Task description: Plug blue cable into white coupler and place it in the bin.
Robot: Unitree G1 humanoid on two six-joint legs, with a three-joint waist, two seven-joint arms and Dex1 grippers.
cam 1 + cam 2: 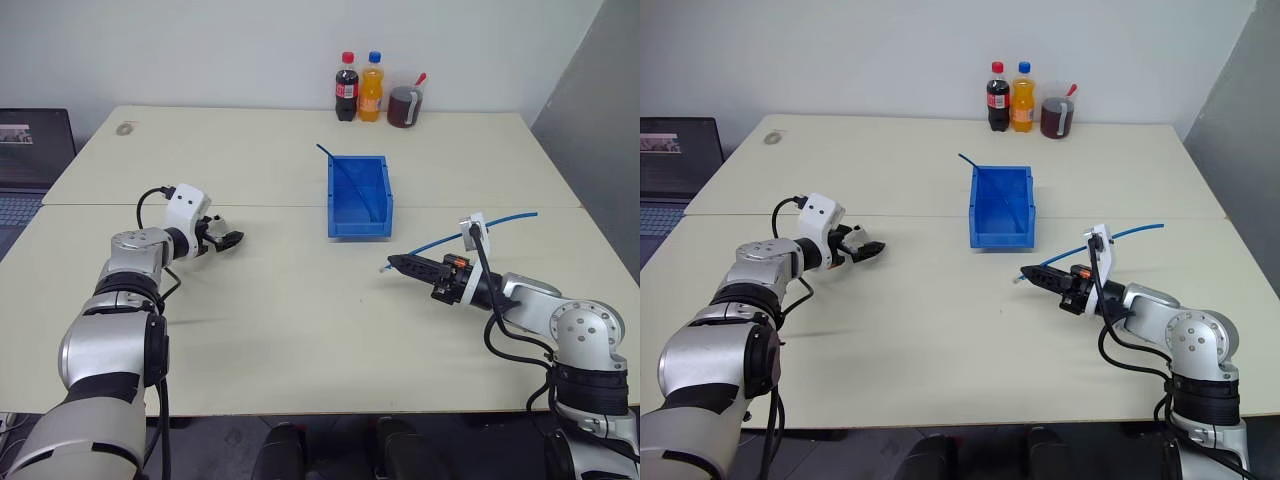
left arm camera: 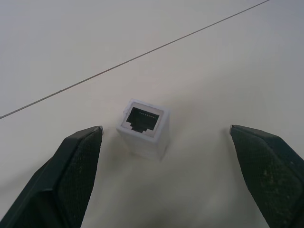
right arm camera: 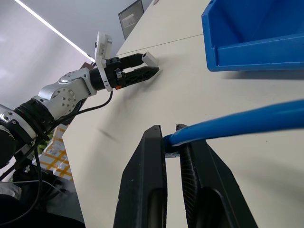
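Observation:
The white coupler (image 2: 142,127) stands on the table with its dark socket facing the left wrist camera. My left gripper (image 2: 165,128) is open, one finger on each side of the coupler and neither touching it. In the head view that gripper (image 1: 228,240) hovers low over the left part of the table. My right gripper (image 1: 392,265) is shut on the blue cable (image 1: 500,220) near its tip. The rest of the cable trails away to the right over the table. The bin (image 1: 360,226) sits mid-table between the two arms, beyond them.
A thin darker blue cable (image 1: 340,168) lies in the bin and pokes out over its back left corner. Two drink bottles (image 1: 358,88) and a cup of dark liquid (image 1: 404,106) stand at the table's far edge. A laptop (image 1: 30,150) is off to the left.

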